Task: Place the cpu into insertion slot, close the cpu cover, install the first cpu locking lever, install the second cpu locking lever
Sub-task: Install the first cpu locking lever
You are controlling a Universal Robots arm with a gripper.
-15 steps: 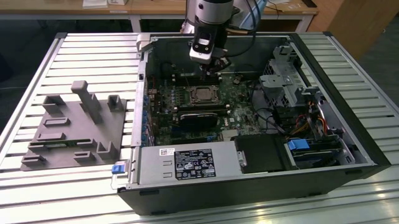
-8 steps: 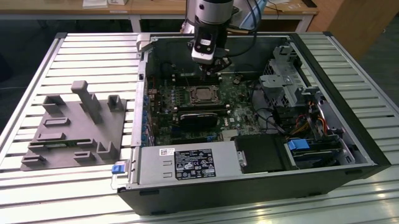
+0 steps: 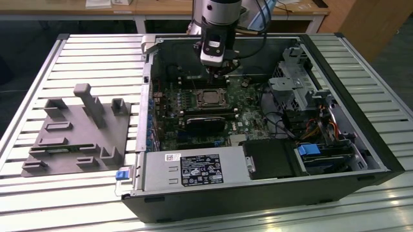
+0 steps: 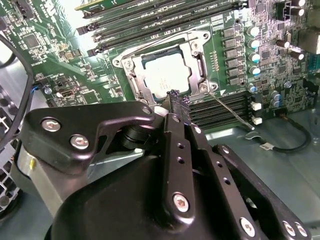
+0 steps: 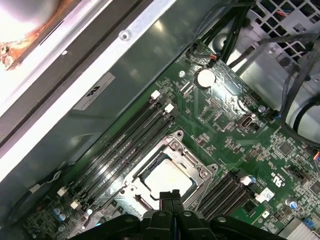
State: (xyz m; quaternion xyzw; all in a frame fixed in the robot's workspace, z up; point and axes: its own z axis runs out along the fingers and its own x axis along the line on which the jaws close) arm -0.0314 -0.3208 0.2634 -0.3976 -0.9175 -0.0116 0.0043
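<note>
Hovering clenched and empty at the edge of the cpu cover (image 4: 199,60), which lies shut over the cpu (image 3: 208,98) seated mid-frame in the exterior view, the gripper (image 4: 175,97) should, I judge, press the thin locking lever (image 4: 231,109) squarely, without slipping.

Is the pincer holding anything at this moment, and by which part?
Nothing: the pincer is shut, with nothing seen between its tips, close to the edge of the chip.
</note>
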